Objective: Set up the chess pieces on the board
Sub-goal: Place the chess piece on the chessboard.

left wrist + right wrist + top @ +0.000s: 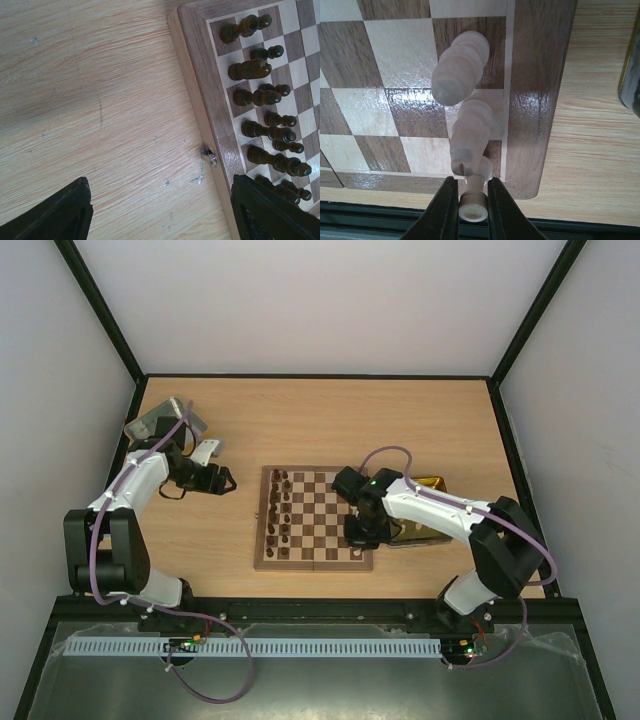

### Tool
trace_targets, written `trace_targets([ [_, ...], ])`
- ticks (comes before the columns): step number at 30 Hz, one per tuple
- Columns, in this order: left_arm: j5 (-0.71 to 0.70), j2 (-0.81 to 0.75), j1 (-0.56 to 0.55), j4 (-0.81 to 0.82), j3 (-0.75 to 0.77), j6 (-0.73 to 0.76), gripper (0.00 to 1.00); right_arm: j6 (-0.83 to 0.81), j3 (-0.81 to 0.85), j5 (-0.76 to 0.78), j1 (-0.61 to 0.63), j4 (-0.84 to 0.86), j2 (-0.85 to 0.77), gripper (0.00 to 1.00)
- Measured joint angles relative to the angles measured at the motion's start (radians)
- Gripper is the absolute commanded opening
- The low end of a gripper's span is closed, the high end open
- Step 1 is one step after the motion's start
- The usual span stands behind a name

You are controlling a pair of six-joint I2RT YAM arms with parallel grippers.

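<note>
The board (318, 525) lies mid-table, with dark chess pieces (281, 512) in two rows along its left side. In the right wrist view my right gripper (471, 191) is shut on a pale cream rook (472, 207) at the board's (532, 95) near right corner square. Two more cream pieces (461, 67) stand on the edge squares just beyond it. My left gripper (226, 480) hangs open over bare table left of the board (195, 75), its fingers (272, 212) wide apart and holding nothing. The dark pieces (260, 97) show at the right of that view.
A silver tin (165, 420) sits at the far left behind the left arm. A yellow-sided tray (432, 484) lies just right of the board, partly hidden by the right arm; its dark rim (631, 75) is close to the right gripper. A small metal clasp (209, 154) sticks out of the board's edge.
</note>
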Motion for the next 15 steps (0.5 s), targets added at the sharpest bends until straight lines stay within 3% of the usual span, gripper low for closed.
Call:
trace_targets([
  [15, 0.0, 0.0, 0.0, 0.0, 0.0, 0.0, 0.76, 0.0, -0.01, -0.004, 0.001, 0.013, 0.014, 0.22],
])
